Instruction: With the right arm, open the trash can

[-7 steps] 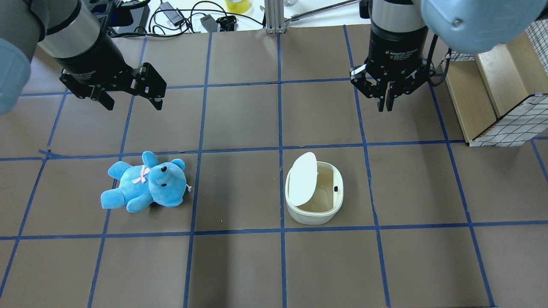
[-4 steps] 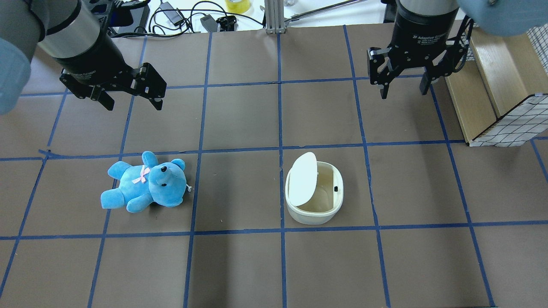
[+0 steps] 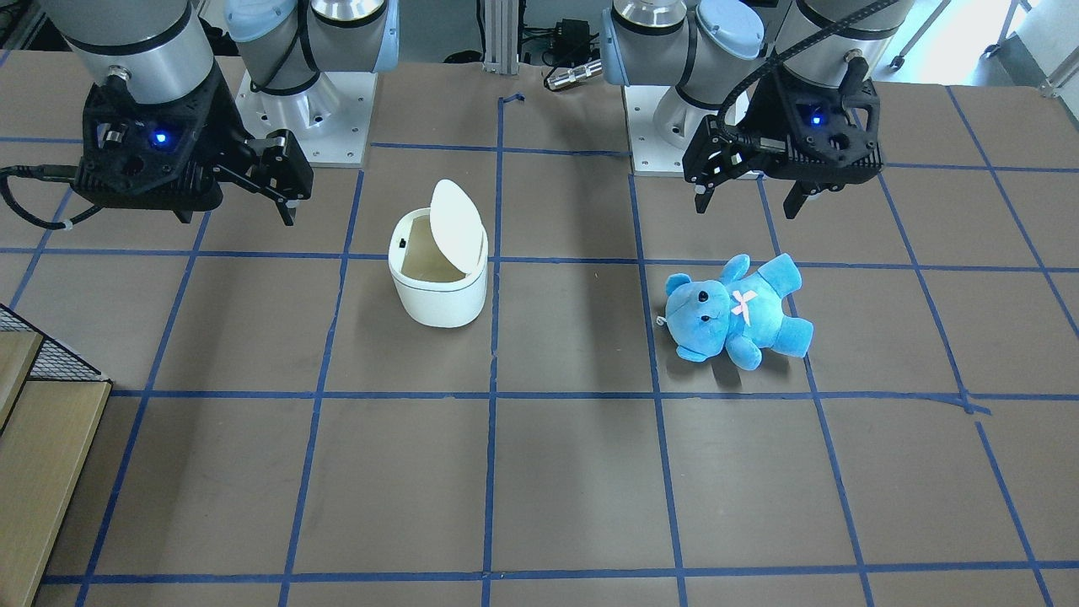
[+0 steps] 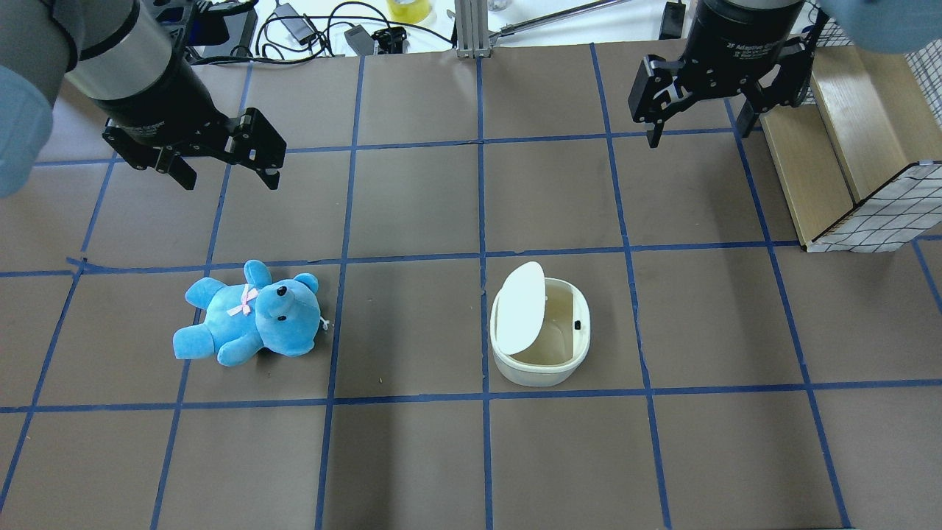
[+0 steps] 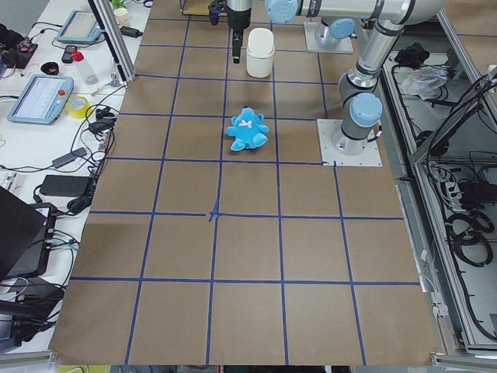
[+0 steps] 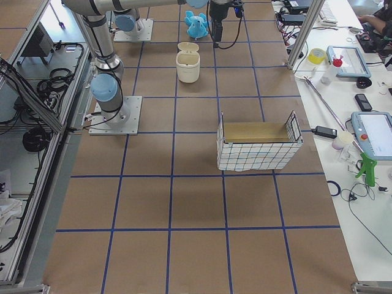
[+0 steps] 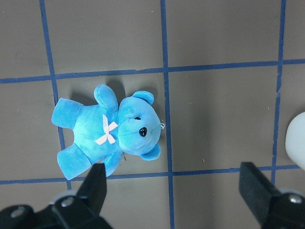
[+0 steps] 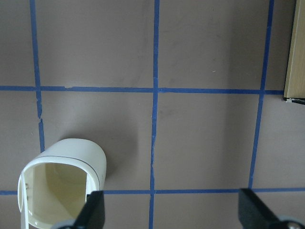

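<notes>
The white trash can (image 4: 548,372) stands right of the table's middle. Its lid (image 4: 521,308) is flipped up on its left side, and the tan inside shows. It also shows in the front view (image 3: 438,299) and in the right wrist view (image 8: 71,155). My right gripper (image 4: 699,132) is open and empty. It hangs high over the far right of the table, well beyond the can and not touching it; the front view (image 3: 234,215) shows it too. My left gripper (image 4: 229,177) is open and empty, above and beyond a blue teddy bear (image 4: 250,316).
A wire-mesh basket with wooden boards (image 4: 846,147) stands at the right edge, close to my right gripper. Cables and small devices (image 4: 309,29) lie beyond the table's far edge. Blue tape lines grid the brown tabletop.
My right gripper has gone from shut to open and has moved away from the can, toward the far right. The can, its raised lid, the bear and my left arm have not moved.
</notes>
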Robot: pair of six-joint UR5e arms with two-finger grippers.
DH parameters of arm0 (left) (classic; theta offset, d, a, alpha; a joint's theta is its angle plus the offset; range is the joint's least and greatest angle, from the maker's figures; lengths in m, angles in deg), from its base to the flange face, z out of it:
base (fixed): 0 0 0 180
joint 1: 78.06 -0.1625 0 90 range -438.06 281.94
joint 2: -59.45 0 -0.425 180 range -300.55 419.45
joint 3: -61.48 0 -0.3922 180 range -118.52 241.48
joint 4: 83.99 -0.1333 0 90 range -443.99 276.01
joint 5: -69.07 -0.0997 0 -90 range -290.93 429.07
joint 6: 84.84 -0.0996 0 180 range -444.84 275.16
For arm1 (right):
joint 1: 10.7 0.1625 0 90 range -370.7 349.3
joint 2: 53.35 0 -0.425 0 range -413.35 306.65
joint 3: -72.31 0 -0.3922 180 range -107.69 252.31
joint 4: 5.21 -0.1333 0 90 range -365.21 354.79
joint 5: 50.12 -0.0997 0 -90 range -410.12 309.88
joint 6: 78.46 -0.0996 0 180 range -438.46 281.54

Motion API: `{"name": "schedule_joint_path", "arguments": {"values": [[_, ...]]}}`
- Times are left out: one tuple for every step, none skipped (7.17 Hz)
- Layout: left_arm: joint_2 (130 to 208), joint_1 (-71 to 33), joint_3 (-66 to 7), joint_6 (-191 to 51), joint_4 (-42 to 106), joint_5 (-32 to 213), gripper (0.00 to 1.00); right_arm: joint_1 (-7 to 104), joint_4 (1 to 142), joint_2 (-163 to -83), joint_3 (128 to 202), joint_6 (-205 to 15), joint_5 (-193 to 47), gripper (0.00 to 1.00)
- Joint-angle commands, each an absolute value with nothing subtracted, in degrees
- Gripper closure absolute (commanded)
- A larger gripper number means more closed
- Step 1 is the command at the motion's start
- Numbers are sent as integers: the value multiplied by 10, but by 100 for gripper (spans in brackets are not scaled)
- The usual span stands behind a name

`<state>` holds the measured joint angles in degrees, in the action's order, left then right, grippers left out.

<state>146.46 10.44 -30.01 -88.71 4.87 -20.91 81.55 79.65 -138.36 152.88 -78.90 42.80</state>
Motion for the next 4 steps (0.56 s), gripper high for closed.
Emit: {"name": "schedule_joint_path", "arguments": {"values": [[1465, 104, -300, -887, 49, -209, 0, 814, 849, -1384, 1535, -787, 424, 0], [1465, 104, -300, -887, 49, -209, 0, 814, 857, -1383, 1537, -787, 424, 0], [1465, 104, -300, -887, 49, -209, 0, 811, 871, -1384, 1543, -787, 424, 1], [1465, 104, -300, -887, 49, -209, 0, 804, 891, -1388, 1555, -788, 424, 1]]}}
